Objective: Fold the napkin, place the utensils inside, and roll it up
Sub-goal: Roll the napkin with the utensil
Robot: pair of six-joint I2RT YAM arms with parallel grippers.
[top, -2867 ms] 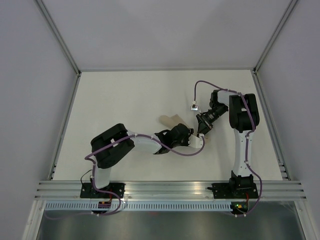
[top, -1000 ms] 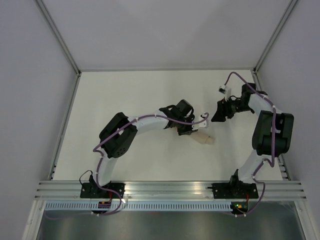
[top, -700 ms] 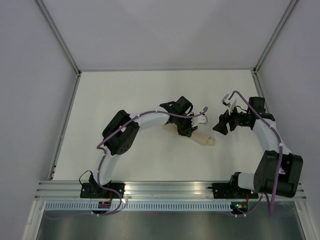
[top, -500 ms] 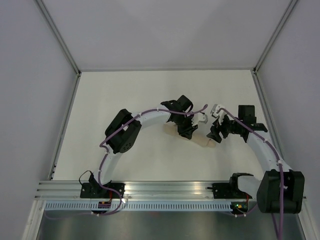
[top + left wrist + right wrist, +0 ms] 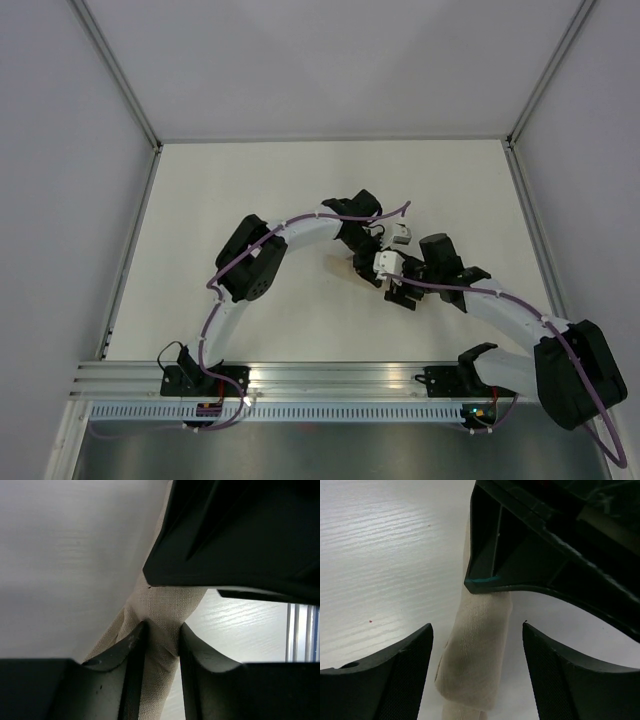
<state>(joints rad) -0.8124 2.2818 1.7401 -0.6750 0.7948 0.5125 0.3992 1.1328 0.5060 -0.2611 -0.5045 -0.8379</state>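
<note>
Narrow jaws on the left gripper point(image 5: 162, 628): its two black fingers point(image 5: 131, 662) pinch a fold of the napkin point(image 5: 167, 605). The woven beige cloth is bunched and creased between them and touches both inner faces. From the pinch the cloth runs upward in the left wrist view and passes under a large black body point(image 5: 240, 530) filling the upper right. I cannot tell from there which part of the other arm it is.

In the top view the left arm point(image 5: 300, 226) arcs from its base at the near rail point(image 5: 330, 372) up and over to the right. Its gripper points down near the middle of the white table point(image 5: 230, 190). Only a small beige bit of the napkin shows there, lying on the table just left of the two grippers, which cover the rest.

The right gripper point(image 5: 476, 626) stands wide open, one finger on each side of the napkin and neither touching it. Between them the cloth lies on the table as a rolled bundle. One rounded end shows near the bottom of the right wrist view, and the far end is hidden under the black housing of the left gripper.

From above, the right arm point(image 5: 500, 300) reaches low from its base at the right toward the middle. The two grippers stand head to head over the napkin, touching or very nearly so.
</note>
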